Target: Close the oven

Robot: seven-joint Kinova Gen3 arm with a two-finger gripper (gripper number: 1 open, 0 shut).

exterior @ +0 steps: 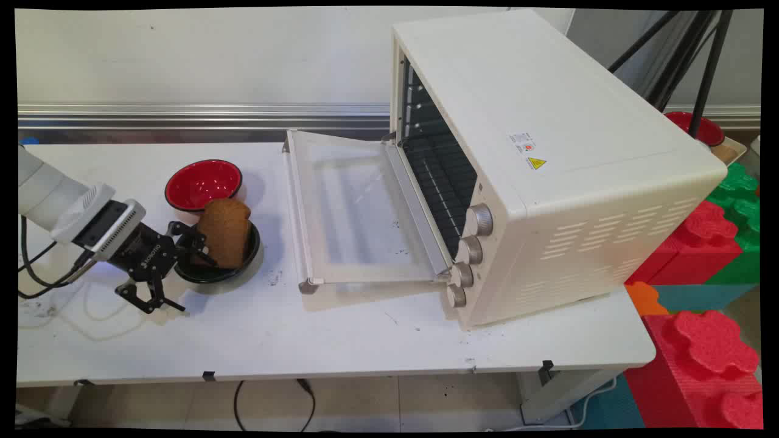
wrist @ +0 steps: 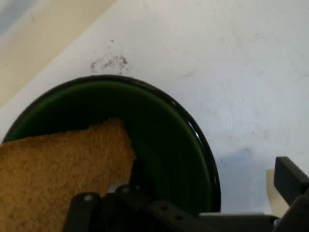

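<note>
Reaching in low from the table's left side, the gripper (exterior: 176, 267) has its fingers spread wide, straddling the near rim of a dark green bowl (exterior: 246, 264). One finger (exterior: 195, 240) sits inside the bowl, close against the brown slice of bread (exterior: 224, 231); the other (exterior: 149, 298) hangs outside the rim, over bare tabletop. In the hand view the inner finger (wrist: 137, 176) rises just beside the bread (wrist: 58, 169), though whether it touches cannot be told; the outer finger (wrist: 289, 181) stands clear of the bowl (wrist: 183, 145) at the right. Nothing is clamped between them.

The bread stands upright, leaning inside the green bowl. A red bowl (exterior: 202, 184) sits just behind the green one, its rim almost touching it.

To the right, well apart from the bowls, a cream toaster oven (exterior: 548, 152) stands with its glass door (exterior: 353, 213) folded down flat over the white table (exterior: 365, 340), the dark racked interior exposed. A strip of open table lies between the green bowl and the door's left edge. The table's near edge runs a little way in front of the gripper, with open surface along it. Red and green foam blocks (exterior: 712, 340) are stacked beyond the table's right end, and another red bowl (exterior: 700, 126) sits behind the oven.
</note>
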